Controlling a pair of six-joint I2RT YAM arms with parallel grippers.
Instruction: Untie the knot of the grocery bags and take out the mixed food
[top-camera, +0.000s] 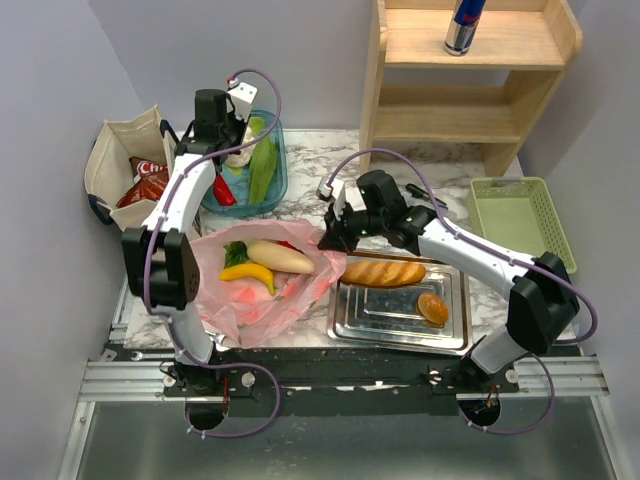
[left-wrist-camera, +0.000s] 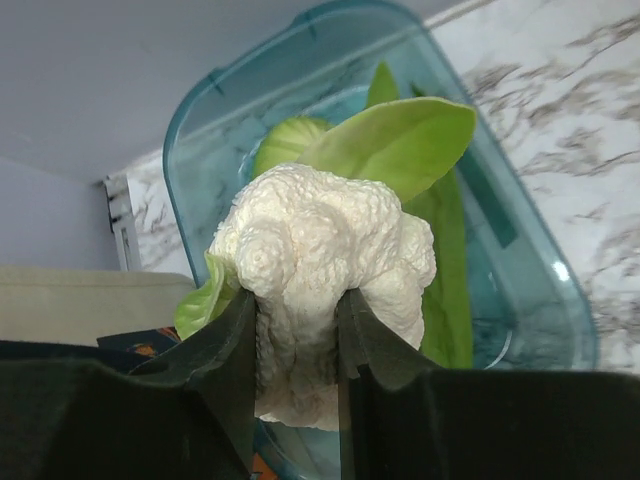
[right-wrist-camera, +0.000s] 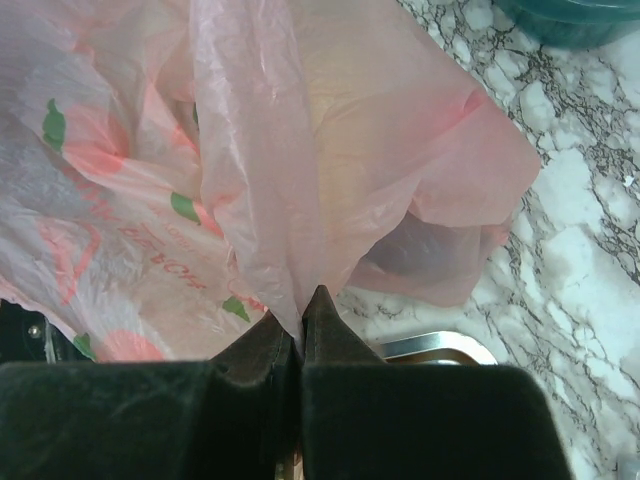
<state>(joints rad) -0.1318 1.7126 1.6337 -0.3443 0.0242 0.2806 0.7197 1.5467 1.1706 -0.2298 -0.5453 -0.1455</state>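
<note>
Thin, crinkly pink plastic grocery bag (top-camera: 250, 305), centre-left of the overhead view, lies spread open on the marble table (top-camera: 310, 150). No knot shows, so I judge the untying done. My right gripper (right-wrist-camera: 300, 300), fingers pressed together, pinches a fold at the bag's right edge. My left gripper (left-wrist-camera: 296, 310), at the upper left, clasps a white cauliflower head (left-wrist-camera: 320, 240) by its base, one finger against each side, over the teal plastic tub (top-camera: 277, 170). Green leafy produce (top-camera: 262, 165) and something red lie in that tub; whether the cauliflower rests on the leaves I cannot tell. Unloading looks roughly midway: a yellow banana (top-camera: 247, 273) and a pale long vegetable (top-camera: 282, 257) lie in the bag. At the far left, the beige canvas tote (top-camera: 105, 165) with red chip bags (top-camera: 148, 180) inside looks untouched — the larger share left, I reckon.
</note>
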